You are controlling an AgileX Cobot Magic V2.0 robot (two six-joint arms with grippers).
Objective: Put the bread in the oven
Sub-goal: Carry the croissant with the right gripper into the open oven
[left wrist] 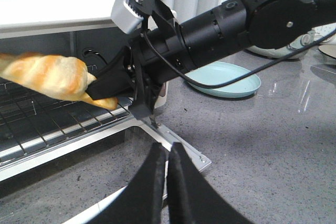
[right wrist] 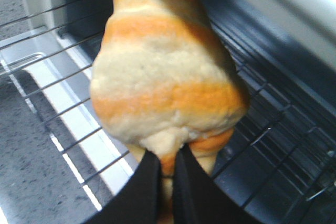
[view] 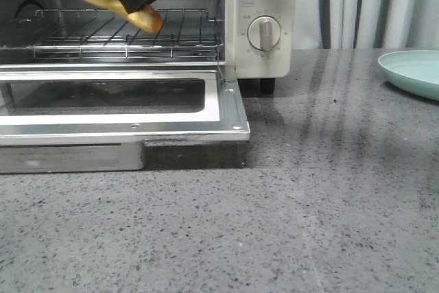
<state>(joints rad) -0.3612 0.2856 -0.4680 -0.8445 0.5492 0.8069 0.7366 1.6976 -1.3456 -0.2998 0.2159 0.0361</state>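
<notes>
- Bread, a soft crescent-shaped roll banded golden-brown and pale cream, is clamped at one tapered end by the right gripper.
- It is held just above the thin wire rack, inside the mouth of the oven.
- Oven body is seen as smooth cream-white, with a round dial; the glass-paned door is folded down flat.
- Left gripper is seen pressed closed, empty, above the speckled grey counter.
- A pale green plate is set well apart.

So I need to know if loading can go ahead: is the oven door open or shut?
Open. The oven door lies folded down flat, its wire rack exposed, and the right pincer holds the bread above that rack.
</notes>
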